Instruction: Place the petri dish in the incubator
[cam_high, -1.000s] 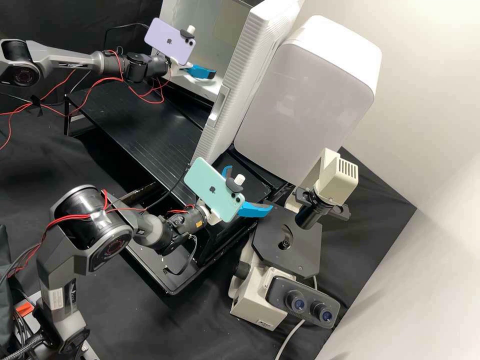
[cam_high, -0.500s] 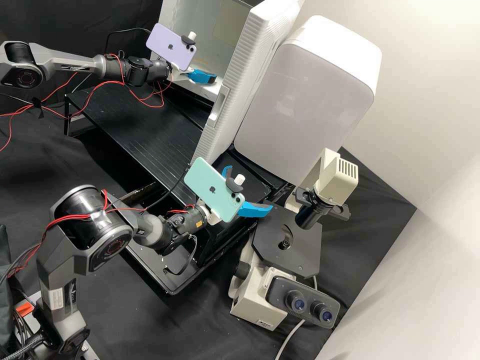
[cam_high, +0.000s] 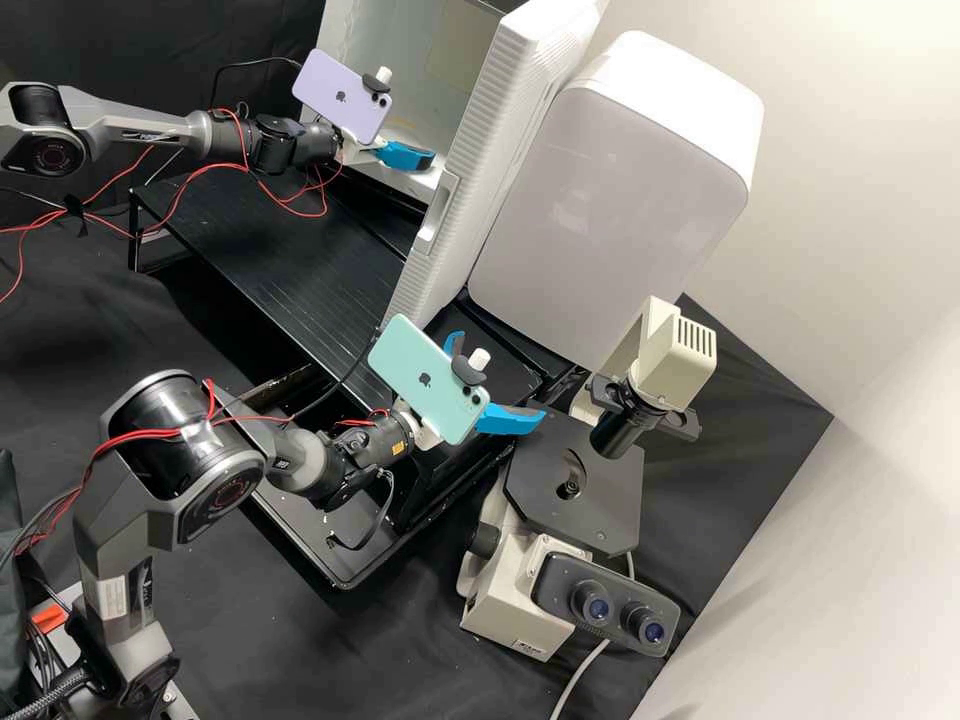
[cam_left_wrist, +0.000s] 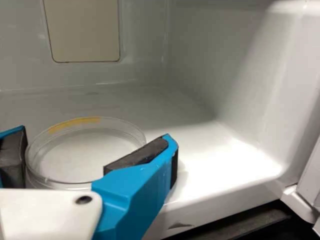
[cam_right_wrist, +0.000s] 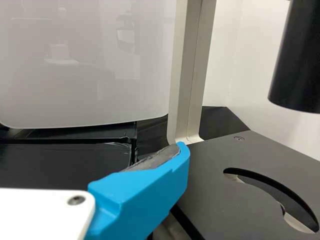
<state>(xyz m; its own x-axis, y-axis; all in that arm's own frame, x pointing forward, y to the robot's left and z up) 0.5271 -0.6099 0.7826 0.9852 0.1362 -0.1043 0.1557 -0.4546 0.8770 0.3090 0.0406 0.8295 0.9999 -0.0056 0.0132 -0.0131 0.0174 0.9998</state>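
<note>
The clear petri dish, with a yellow mark on its far rim, is low over the white floor of the open incubator. My left gripper is shut on the dish, a blue finger on each side. From the high view, that gripper is at the mouth of the incubator. My right gripper hangs open and empty by the microscope stage; one of its blue fingers is over the stage's edge.
The incubator's ribbed door stands swung open, next to a large white box. A microscope stands at the front right. A black shelf runs between the two arms.
My left arm has come down slightly, lowering the dish toward the incubator's floor. The right arm has not moved.
</note>
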